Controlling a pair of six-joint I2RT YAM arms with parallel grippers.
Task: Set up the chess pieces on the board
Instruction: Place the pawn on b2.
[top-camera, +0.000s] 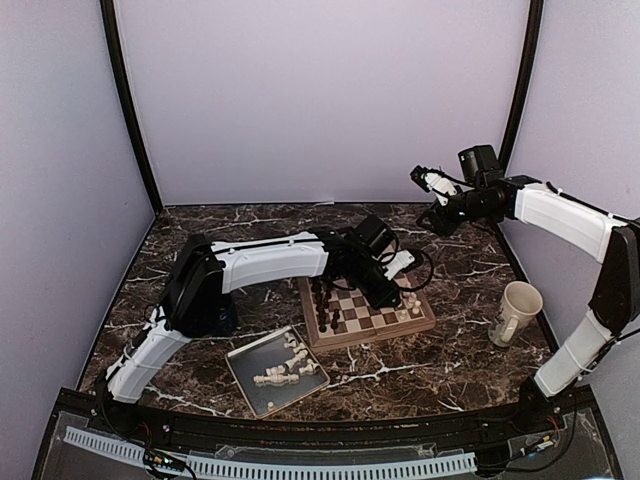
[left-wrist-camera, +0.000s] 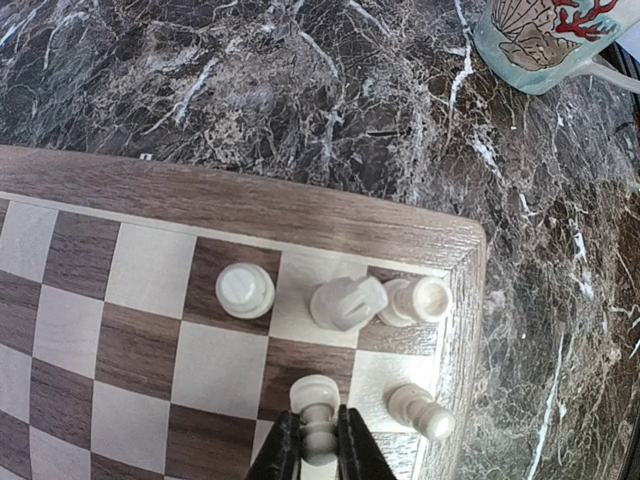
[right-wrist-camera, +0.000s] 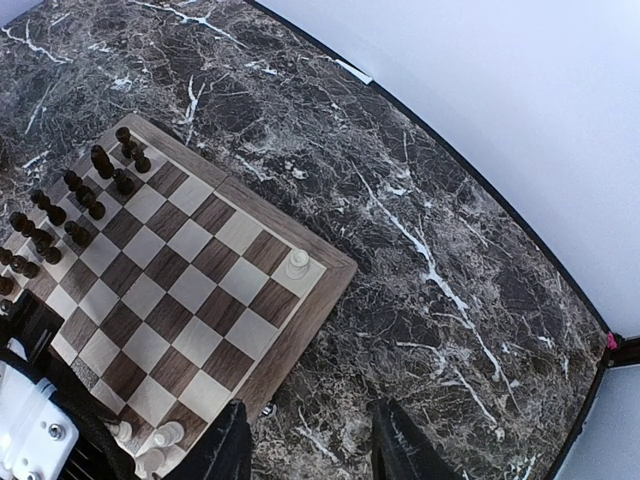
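The board (top-camera: 345, 332) lies at the table's middle, with dark pieces (top-camera: 322, 300) along its left side. My left gripper (left-wrist-camera: 318, 428) is shut on a cream pawn (left-wrist-camera: 317, 395), which it holds on a square near the board's right corner (left-wrist-camera: 462, 300). Several cream pieces (left-wrist-camera: 345, 302) stand around it: one (left-wrist-camera: 245, 290) to the left, one (left-wrist-camera: 418, 300) in the corner, one (left-wrist-camera: 420, 412) beside the pawn. My right gripper (right-wrist-camera: 312, 460) is open and empty, raised above the table beyond the board (right-wrist-camera: 290, 340). One cream piece (right-wrist-camera: 297, 263) stands on the far corner.
A grey metal tray (top-camera: 250, 385) with several loose cream pieces (top-camera: 285, 368) lies in front of the board at the left. A patterned cup (top-camera: 515, 312) stands right of the board and also shows in the left wrist view (left-wrist-camera: 545, 35). Purple walls enclose the table.
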